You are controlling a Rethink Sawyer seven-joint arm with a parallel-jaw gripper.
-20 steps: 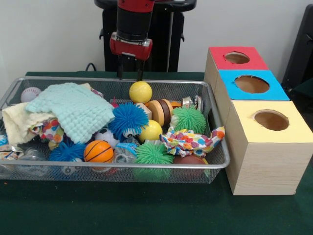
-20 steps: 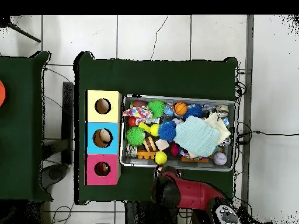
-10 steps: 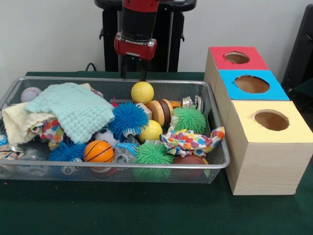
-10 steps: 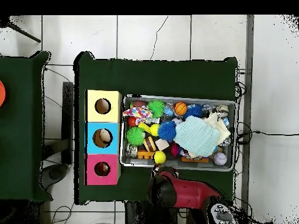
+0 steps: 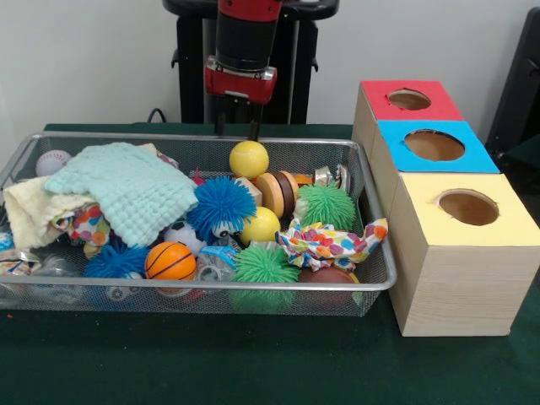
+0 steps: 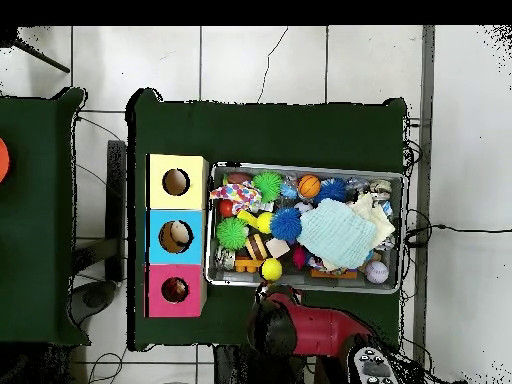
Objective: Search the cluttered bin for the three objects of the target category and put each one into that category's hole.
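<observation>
The wire mesh bin [image 5: 371, 283] holds several toys under and around a mint cloth [image 5: 126, 190]. A yellow ball [image 5: 249, 159] rests high at the bin's back rim, and a second yellow ball [image 5: 261, 225] lies lower down. Spiky balls in blue [image 5: 221, 205] and green [image 5: 326, 205] sit near the middle, with an orange basketball [image 5: 170, 261] at the front. My gripper [image 5: 237, 132] hangs just above and behind the upper yellow ball, open, with nothing between its fingers. In the overhead view the red arm [image 6: 310, 330] hides the gripper beside that yellow ball [image 6: 270, 268].
Three wooden boxes stand to the right of the bin, with holes in red [image 5: 409, 99], blue [image 5: 434, 145] and yellow [image 5: 468, 207] tops. A wooden disc toy [image 5: 276, 192], a colourful cloth [image 5: 325, 243] and a baseball [image 5: 52, 160] also lie in the bin.
The gripper has drifted right along the bin's back rim, toward the boxes. The upper yellow ball has shifted slightly the same way.
</observation>
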